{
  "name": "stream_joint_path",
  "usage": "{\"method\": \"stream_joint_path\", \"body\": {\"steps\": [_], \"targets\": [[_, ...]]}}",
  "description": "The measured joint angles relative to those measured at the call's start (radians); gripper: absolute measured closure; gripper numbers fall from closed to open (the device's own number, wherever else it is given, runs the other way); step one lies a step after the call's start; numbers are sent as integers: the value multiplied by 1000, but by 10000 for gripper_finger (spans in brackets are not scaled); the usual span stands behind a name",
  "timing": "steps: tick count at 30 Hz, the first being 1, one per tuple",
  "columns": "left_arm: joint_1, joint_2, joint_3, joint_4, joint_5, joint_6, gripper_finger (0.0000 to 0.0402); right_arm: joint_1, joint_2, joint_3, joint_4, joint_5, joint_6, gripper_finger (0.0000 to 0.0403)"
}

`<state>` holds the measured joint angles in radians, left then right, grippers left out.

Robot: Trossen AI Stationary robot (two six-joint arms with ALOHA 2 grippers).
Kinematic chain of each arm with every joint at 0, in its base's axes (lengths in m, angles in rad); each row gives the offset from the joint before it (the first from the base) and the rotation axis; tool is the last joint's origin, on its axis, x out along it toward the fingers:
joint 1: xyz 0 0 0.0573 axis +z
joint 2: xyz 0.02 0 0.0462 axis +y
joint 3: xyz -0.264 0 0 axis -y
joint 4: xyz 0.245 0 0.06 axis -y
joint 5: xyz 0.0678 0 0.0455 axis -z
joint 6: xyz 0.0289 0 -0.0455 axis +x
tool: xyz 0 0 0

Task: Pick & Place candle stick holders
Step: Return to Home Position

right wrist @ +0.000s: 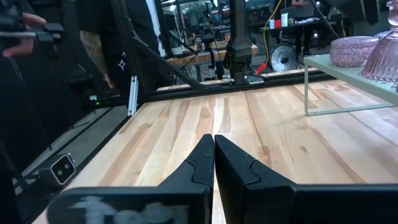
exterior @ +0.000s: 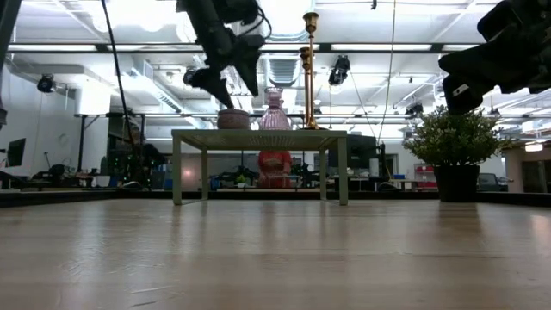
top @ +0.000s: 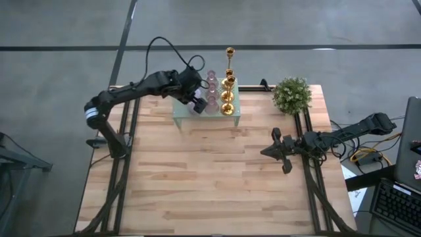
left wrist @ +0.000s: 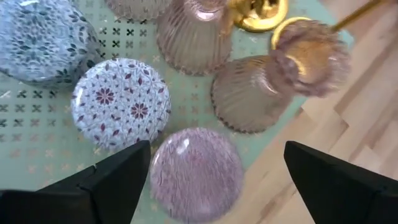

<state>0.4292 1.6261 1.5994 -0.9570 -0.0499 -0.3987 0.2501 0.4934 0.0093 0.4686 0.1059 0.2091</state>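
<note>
Our left gripper is hovering wide open, mauve round holder sitting untouched below between its jaws, our right gripper hanging closed.

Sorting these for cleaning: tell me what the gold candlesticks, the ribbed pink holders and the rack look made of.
Gold candlesticks: likely polished metal, judging by the bright mirror-like glints.
Ribbed pink holders: probably tinted glass, translucent with fluted walls.
Rack: pale green, seemingly painted perforated metal with cross-shaped cutouts.
The open left gripper hovers above it.
</note>
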Motion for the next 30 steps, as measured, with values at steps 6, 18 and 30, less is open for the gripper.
{"method": "stream_joint_path", "body": {"steps": [6, 18, 30], "targets": [[-17, -58, 16, -82, 7, 32, 64, 0, 0, 0, 3, 0, 6, 394], [-190, -291, -155, 79, -30, 58, 330, 0, 0, 1, 13, 0, -2, 394], [-450, -654, -571, 425, -15, 40, 392, 0, 0, 1, 29, -1, 27, 394]]}}
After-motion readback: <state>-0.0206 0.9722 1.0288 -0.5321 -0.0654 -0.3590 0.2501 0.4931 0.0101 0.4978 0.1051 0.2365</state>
